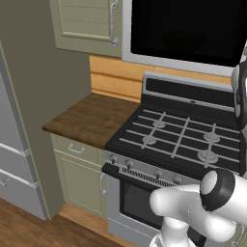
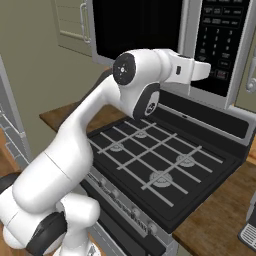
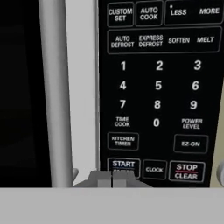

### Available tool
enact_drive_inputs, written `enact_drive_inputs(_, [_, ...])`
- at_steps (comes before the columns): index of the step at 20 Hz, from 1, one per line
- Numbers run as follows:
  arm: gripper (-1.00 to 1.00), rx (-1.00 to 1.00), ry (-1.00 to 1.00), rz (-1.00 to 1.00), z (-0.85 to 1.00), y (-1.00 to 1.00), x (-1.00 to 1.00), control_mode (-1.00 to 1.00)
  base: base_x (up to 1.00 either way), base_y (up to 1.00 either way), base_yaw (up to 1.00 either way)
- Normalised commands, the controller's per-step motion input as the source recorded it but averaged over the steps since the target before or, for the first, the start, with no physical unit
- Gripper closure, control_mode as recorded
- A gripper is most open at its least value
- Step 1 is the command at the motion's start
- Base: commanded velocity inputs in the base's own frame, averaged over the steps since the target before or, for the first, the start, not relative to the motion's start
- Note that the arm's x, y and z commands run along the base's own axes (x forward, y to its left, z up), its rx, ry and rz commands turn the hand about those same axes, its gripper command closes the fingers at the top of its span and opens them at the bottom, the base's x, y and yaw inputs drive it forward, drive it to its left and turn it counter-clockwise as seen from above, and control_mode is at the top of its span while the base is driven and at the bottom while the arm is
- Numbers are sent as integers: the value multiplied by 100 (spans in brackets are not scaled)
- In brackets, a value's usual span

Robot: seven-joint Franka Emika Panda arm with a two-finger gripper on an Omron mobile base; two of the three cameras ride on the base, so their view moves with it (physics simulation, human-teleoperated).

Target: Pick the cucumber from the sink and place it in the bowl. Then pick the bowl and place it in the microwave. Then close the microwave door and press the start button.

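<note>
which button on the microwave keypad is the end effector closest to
The START button, bottom left of the keypad. The shut end effector sits right beneath it; CLOCK and STOP CLEAR lie farther right.

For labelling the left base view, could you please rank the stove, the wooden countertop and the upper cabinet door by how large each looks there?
1. Stove, the largest.
2. Wooden countertop.
3. Upper cabinet door, cut off by the top edge; it looks close to the countertop in size, so this order is unsure.
</note>
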Motion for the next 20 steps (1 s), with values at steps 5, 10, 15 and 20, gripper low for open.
enact_drive_inputs(5, [100, 0, 0, 0, -4, -32, 4, -100, 0, 0, 0])
enact_drive_inputs(10, [100, 0, 0, 0, -11, -6, 5, -100, 0, 0, 0])
enact_drive_inputs(15, [100, 0, 0, 0, -12, 0, 1, -100, 0, 0, 0])
enact_drive_inputs(20, [100, 0, 0, 0, -12, 0, 15, -100, 0, 0, 0])
